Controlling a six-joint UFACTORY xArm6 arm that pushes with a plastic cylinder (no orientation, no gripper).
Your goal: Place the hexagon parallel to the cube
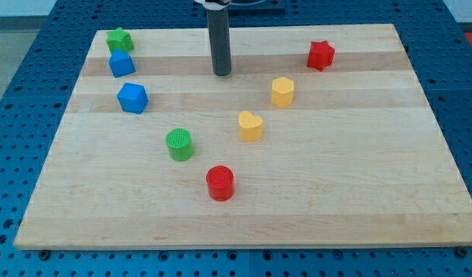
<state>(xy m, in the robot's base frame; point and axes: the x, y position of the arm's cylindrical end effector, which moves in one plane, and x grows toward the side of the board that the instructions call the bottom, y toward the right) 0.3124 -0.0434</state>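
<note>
My tip (222, 73) rests on the wooden board (359, 200) near the view's top, middle. The yellow hexagon (282, 91) lies to the tip's right and a little lower. The blue cube (132, 98) lies to the tip's left, lower down. The tip touches no block.
A second blue block (121, 63) and a green star-like block (119, 38) sit at the top left. A red star (320, 55) is at the top right. A yellow heart (250, 125), a green cylinder (179, 144) and a red cylinder (220, 183) lie mid-board.
</note>
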